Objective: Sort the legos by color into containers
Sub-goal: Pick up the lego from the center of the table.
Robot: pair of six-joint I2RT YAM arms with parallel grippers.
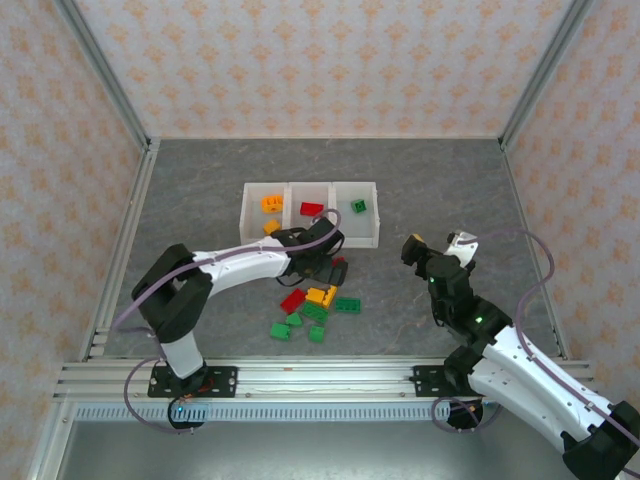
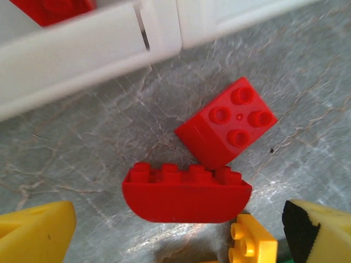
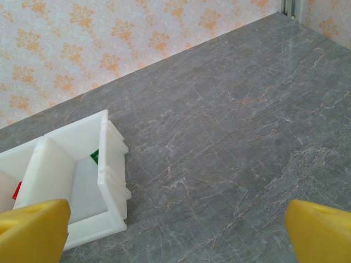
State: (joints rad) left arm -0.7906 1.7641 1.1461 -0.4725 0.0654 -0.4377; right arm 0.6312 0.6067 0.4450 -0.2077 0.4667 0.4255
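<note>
Grey, marble-veined tabletop point(image 1: 450, 190) carries a row of three joined white translucent plastic bins point(image 1: 362, 230) near its middle. Seen from the arms' side, the left bin holds two orange-yellow studded bricks point(image 1: 271, 204), the middle bin one red brick point(image 1: 312, 208), and the right bin one green brick point(image 1: 358, 206). Just in front of the bins, a loose cluster of small red, yellow and green bricks point(image 1: 318, 306) lies on the bare surface.

The left pincer point(image 1: 330, 252) hangs low over the far edge of that cluster, right beside the bins' front wall. Its wrist camera shows the two yellow fingers point(image 2: 35, 235) spread wide and gripping nothing. Below them a red brick with a curved underside point(image 2: 186, 197) lies on its side. A red four-stud sloped brick point(image 2: 227, 129) touches it at one corner, and a small yellow brick point(image 2: 249, 241) sits just beside them.

The right pincer point(image 1: 440, 246) hovers over open tabletop to the right of the bins, well apart from the loose bricks. Its fingertips point(image 3: 33, 230) stand wide apart and empty.
</note>
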